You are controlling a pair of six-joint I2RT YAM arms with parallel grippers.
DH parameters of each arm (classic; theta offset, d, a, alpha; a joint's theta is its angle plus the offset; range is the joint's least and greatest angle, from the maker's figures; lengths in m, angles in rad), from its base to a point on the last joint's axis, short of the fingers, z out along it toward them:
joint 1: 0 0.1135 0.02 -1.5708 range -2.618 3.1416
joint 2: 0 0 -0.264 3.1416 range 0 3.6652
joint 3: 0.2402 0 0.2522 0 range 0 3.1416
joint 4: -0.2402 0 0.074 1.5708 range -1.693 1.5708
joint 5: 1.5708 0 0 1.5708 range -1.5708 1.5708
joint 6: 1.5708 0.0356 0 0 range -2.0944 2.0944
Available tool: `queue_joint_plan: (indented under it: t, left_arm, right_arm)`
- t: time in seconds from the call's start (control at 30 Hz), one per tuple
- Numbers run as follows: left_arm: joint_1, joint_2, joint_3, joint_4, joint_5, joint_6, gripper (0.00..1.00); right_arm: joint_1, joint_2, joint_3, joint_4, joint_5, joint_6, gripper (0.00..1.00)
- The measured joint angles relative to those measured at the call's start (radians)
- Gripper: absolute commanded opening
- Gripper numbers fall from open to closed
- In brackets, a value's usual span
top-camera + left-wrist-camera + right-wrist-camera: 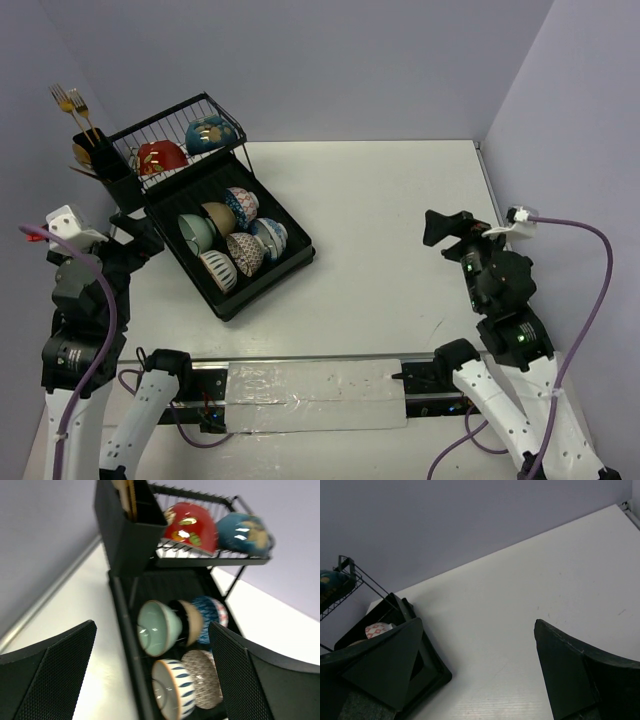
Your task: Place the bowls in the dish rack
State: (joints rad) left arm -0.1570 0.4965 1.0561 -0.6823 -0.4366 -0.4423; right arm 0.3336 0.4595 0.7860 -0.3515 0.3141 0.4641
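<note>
Eight small round ceramic bowls are in the large black two-tier dish rack, which stands at the far left of the white tabletop; two rest in the upper wire basket, a red bowl with gold and green markings just beside a teal bowl with gold patches; the other six stand on edge in two rows on the ribbed black tray base; the far row holds a mint green bowl, a brown bowl and a blue-patterned bowl with a reddish rim, packed close together; the near row holds a blue-and-white striped bowl, a beige dotted bowl and a second blue-patterned bowl; a black utensil cup hangs at the rack's far left corner with gold forks standing in it; the left gripper hangs just beside the rack's left side, its jaws spread wide with nothing held; its wrist camera looks between the two black fingers at the mint green and striped bowls; the right gripper hangs above bare tabletop on the right, well apart from the rack, its jaws also spread wide and empty; in its wrist view only a corner of the tray and the end of the wire basket with the teal bowl show at the left edge.
</note>
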Motion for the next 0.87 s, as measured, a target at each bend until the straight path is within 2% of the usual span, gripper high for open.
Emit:
queue_joint_plan:
  t: [0.17,0.37,0.87]
  left_arm:
    - [0.000,-0.014,-0.003,-0.036,-0.035,0.051,0.99]
    - [0.000,-0.074,-0.032,-0.040,-0.034,0.064,0.99]
    - [0.000,-0.089,-0.086,-0.035,-0.031,0.063,0.99]
  right_arm:
    - [0.031,-0.067,0.000,0.000,0.052,-0.031,1.00]
    - [0.050,-0.072,0.001,-0.001,0.082,-0.063,1.00]
    - [0.061,-0.084,0.037,0.016,0.128,-0.119,0.99]
